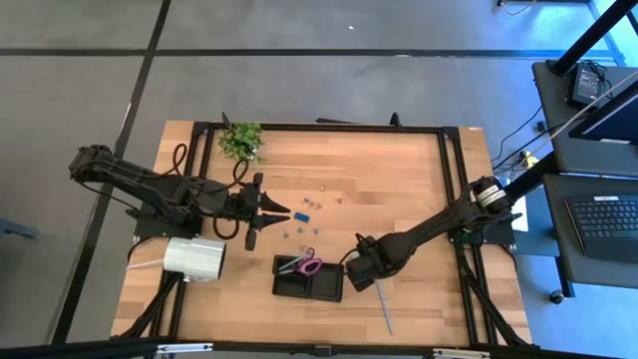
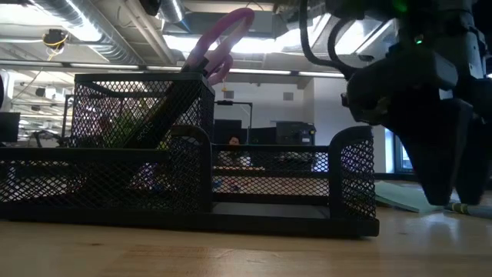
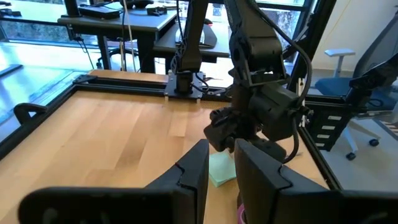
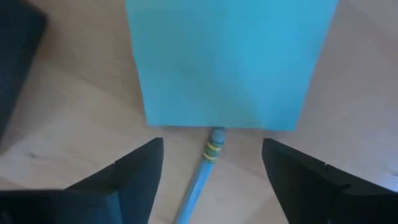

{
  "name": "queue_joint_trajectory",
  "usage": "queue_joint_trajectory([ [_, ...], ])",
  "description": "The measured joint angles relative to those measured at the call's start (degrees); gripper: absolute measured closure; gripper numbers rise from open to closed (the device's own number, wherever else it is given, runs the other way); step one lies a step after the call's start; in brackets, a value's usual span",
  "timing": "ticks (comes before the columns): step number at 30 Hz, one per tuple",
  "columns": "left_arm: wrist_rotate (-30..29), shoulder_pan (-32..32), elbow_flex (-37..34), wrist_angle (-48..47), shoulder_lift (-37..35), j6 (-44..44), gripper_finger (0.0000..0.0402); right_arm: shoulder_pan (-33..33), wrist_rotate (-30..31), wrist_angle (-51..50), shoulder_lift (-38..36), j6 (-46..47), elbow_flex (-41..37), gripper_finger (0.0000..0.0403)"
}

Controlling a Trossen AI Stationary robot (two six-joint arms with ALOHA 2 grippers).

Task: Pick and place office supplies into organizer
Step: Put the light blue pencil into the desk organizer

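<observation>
The wooden table (image 1: 399,189) carries everything, and the largest loose thing on it is the big white roll (image 1: 193,257), lying just beside the left gripper (image 1: 281,211) on the side toward the table's near edge. That left gripper hangs above the boards with its two fingers a narrow gap apart and nothing between them; a scatter of tiny blue and dark clips (image 1: 299,216) lies just ahead of its tips.

The black mesh organizer (image 1: 308,277) sits just beside the right gripper (image 4: 211,165), on that gripper's left-arm side. Purple-handled scissors (image 1: 303,264) stand in its taller compartment, handles up, as the low view shows.

The right gripper is down low near the tabletop with its fingers (image 4: 134,171) spread wide and holding nothing. Straight ahead of the fingertips lies the pale green square sticky-note pad (image 4: 227,62), flat on the wood. Between the open fingers, a blue pencil (image 4: 202,174) lies with its eraser end touching or nearly touching the pad's near edge.

A small green plant (image 1: 241,140) sits at the far edge, just beyond the left gripper and well apart from the right one.
</observation>
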Motion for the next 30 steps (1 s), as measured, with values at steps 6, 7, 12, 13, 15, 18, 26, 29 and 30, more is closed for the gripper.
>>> queue_joint_trajectory([
  [6, 0.0, 0.0, 0.0, -0.02, 0.0, -0.4, 0.0329, 0.5, 2.38, -0.4, 1.12, -0.15, 0.07, 0.0156],
  [7, 0.0, -0.01, -0.01, -0.01, 0.0, -0.51, 0.0329, 0.7, 2.51, -0.33, 1.4, -0.09, 0.11, 0.0159],
  [12, 0.0, -0.01, -0.02, 0.0, 0.0, -0.59, 0.0329, 1.75, 2.39, -0.32, 3.45, 0.18, 0.28, 0.0173],
  [13, 0.0, -0.01, -0.02, -0.02, 0.0, -0.59, 0.0329, 1.89, 2.4, -0.38, 3.51, 0.88, 0.28, 0.0176],
  [15, -0.02, 0.0, -0.02, 0.0, 0.0, -0.59, 0.0329, 1.95, 2.31, -0.34, 3.57, 1.76, 0.27, 0.0182],
  [18, -0.02, 0.0, -0.02, 0.0, 0.0, -0.59, 0.0329, 1.95, 1.89, -0.41, 3.7, 2.53, 0.51, 0.0194],
  [26, -0.94, -0.02, -0.02, 0.0, 0.0, -0.57, 0.0329, 1.95, -0.15, -0.46, 3.82, 2.66, 0.76, 0.0238],
  [29, -0.94, -0.02, -0.02, 0.0, 0.0, -0.53, 0.0329, 1.95, -0.58, -0.43, 3.85, 2.65, 0.74, 0.0255],
  [30, -0.94, -0.02, -0.02, -0.01, 0.0, -0.55, 0.0329, 1.95, -0.72, -0.41, 3.85, 2.64, 0.74, 0.026],
])
